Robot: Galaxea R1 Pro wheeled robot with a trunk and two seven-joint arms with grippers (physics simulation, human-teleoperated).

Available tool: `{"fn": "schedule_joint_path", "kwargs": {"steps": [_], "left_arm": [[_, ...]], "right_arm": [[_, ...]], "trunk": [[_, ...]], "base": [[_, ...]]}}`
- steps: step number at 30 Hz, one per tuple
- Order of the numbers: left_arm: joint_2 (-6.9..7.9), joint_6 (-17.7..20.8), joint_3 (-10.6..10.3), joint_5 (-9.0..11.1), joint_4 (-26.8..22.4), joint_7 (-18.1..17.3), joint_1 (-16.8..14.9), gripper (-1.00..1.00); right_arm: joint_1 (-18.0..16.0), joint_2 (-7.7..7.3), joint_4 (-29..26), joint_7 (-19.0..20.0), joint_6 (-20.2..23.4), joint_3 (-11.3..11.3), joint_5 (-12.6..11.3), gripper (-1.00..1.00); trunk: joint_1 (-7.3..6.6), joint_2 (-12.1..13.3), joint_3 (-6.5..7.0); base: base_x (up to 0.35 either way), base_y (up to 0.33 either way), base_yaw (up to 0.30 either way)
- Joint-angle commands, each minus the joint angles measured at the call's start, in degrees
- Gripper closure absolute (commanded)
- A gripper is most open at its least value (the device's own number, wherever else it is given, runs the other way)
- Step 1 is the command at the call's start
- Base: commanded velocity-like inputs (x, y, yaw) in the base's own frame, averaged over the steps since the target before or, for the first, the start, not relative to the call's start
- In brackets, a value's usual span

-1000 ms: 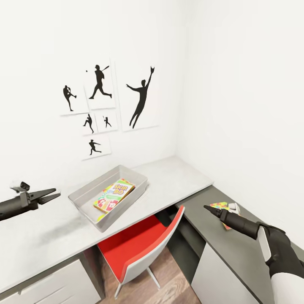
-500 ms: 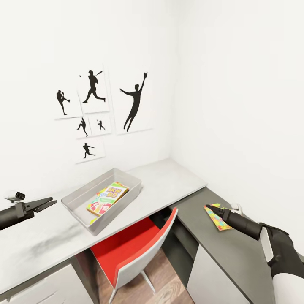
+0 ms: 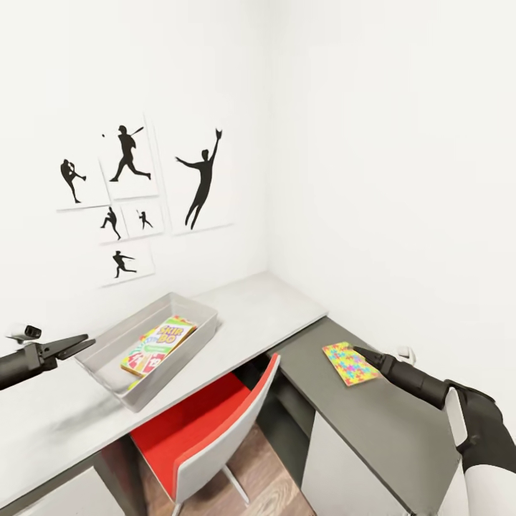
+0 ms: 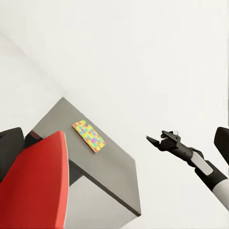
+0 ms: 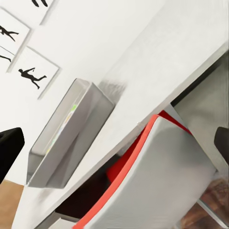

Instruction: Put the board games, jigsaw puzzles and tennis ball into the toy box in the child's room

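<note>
While the base sits at the corner of the child's room, the long pale counter (image 3: 64, 419) runs along the poster wall and joins the lower dark grey counter section (image 3: 373, 423) on the right. A red-and-white chair (image 3: 208, 430) is tucked between them.

Toy box (image 3: 107, 362) sits on the pale counter, SKIP-BO board game (image 3: 159, 345) already lying flat inside it; something else colourful peeks out near its front corner, can't tell what.

One jigsaw puzzle (image 3: 350, 363) lies flat on the dark section, near its back corner. Right gripper (image 3: 360, 351) is up in the air, still well short of the puzzle, holding nothing. Head view has its fingers together; left wrist view suggests a slight gap, so jaw state: cannot tell.

Left gripper (image 3: 80, 342) hovers over the pale counter just left of the toy box, fingers slightly parted, empty.

My read: step in hand is picking up that puzzle. It's thin and flat, so a top pinch likely fails. Better: come in low with jaws well apart, catch an edge or nudge it to overhang the counter lip, then clamp. Keep it level during the carry over the chair and drop it in flat.
</note>
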Motion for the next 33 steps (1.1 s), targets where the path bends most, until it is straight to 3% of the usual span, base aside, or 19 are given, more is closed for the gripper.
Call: {"fn": "schedule_joint_path", "kwargs": {"steps": [1, 33], "left_arm": [[0.02, 0.61, 0.08, -0.04, -0.03, -0.24, -0.03, -1.00], [-0.02, 0.43, 0.32, -0.04, -0.19, -0.24, -0.03, -1.00]], "right_arm": [[-0.07, 0.00, 0.03, 0.03, 0.49, -0.07, -0.25, -1.00], [-0.07, -0.05, 0.19, 0.18, 0.57, -0.94, -0.47, -1.00]], "trunk": [[0.03, -0.13, -0.06], [0.03, -0.13, 2.45]], "base": [[-0.088, -0.001, -0.206], [-0.014, 0.000, -0.206]]}}
